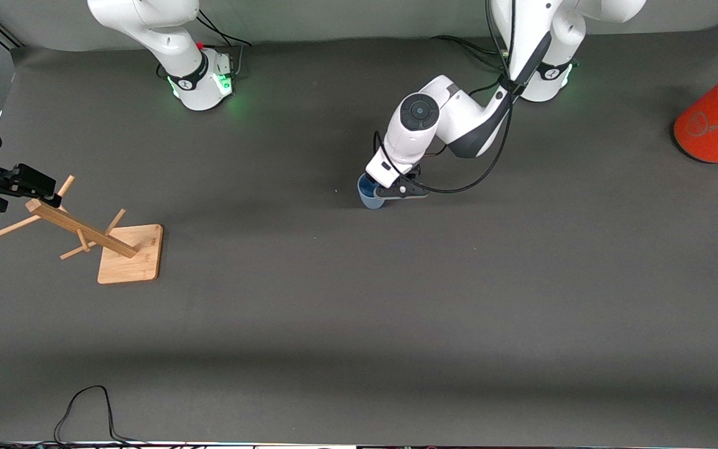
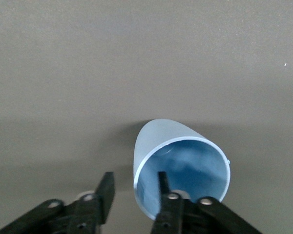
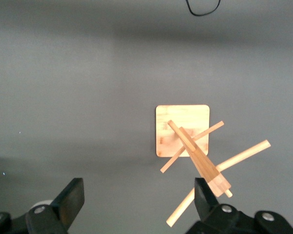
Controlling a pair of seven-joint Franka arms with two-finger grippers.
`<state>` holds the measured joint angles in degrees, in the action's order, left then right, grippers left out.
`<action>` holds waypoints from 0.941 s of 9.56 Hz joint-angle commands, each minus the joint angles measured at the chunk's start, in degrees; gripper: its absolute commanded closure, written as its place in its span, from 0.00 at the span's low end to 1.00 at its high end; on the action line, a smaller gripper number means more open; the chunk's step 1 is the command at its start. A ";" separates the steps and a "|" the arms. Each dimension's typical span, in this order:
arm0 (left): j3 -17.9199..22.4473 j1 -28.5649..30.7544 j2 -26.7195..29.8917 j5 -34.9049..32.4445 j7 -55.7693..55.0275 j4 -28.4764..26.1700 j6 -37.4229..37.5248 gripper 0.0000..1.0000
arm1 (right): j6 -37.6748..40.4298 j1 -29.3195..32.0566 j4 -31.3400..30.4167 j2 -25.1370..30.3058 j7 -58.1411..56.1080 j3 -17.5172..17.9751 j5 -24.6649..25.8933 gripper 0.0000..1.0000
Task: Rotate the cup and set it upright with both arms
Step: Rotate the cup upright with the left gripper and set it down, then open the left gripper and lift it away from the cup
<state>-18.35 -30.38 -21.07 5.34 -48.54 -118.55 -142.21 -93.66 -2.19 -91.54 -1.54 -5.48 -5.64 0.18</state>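
The left gripper (image 2: 134, 192) is straddling the rim wall of the pale-blue cup (image 2: 178, 165) mid-table, one finger inside, jaws seemingly part-open rather than clamped; the smooth matte tumbler could be slipping or tipping; the right gripper (image 3: 136, 197) is waiting, spread wide, over the bamboo peg rack (image 3: 190, 141).

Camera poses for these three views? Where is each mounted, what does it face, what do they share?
Front: high across the table, facing both arm bases; shows both arms, cup, rack, orange cylinder.
Left wrist: on left arm, looking down past left gripper, one finger inside the cup.
Right wrist: on right arm, looking down past open right gripper at the rack.
Shared: front sees both the cup and the rack.
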 commanded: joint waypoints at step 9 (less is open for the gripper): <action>1.91 34.28 19.73 -0.77 34.85 20.90 53.58 0.00 | 1.37 -0.10 0.39 0.13 2.31 0.11 -0.27 0.00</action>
<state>-15.60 -2.23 -4.63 4.54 -20.65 -97.76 -92.55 -93.13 -2.34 -91.56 -1.58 -2.43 -5.43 0.15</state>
